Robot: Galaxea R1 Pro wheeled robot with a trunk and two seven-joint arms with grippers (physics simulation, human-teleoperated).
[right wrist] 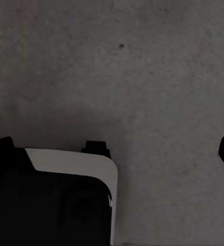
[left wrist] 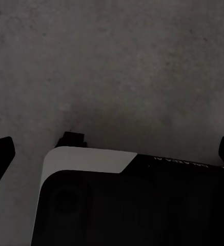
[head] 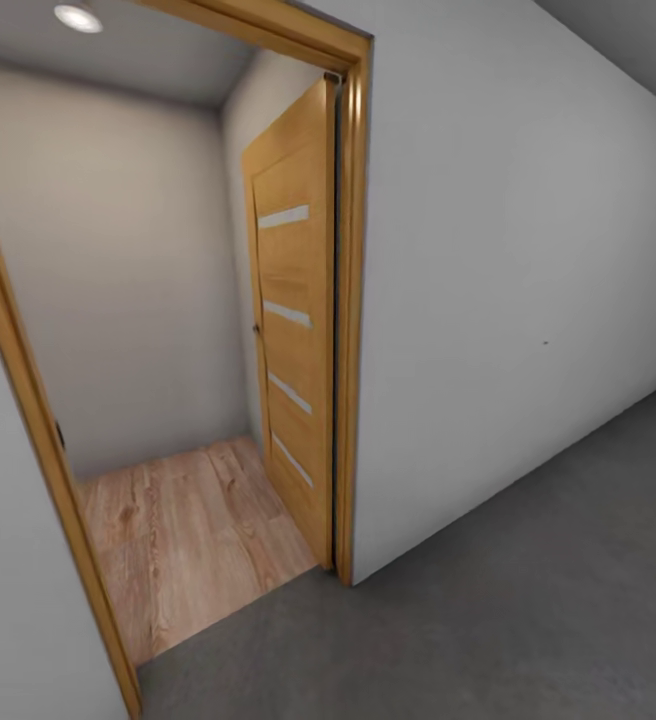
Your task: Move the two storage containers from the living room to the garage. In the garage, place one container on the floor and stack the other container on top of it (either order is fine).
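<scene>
- At the left of the head view stands the doorway's orange wooden frame, and through it a small room with pale walls, a ceiling light and a light wood plank floor.
- The two storage containers appear nowhere here, so which way they lie from either claw, how their long axes run, and which arm is nearer cannot be told. My judgement is that they sit somewhere beyond the doorway, toward the living room.
- Just right of the opening, the orange wooden door with its pale glass strips stands swung inward, flat along that room's right wall; the passage looks free.
- Right of the door, a plain pale grey wall runs off to the right edge, and below it spreads the dark grey concrete floor of the garage, meeting the planks at the threshold.
- In the left wrist view, the left claw hangs over the speckled concrete with its dark fingertips showing at opposite edges, so it is spread wide and carries nothing; part of the robot's black and white base lies beneath.
- In the right wrist view, the right claw looks the same: wide, nothing between the fingers, concrete below.
- The coming move is likely a drive through the doorway, which calls for squaring the base to the frame.
</scene>
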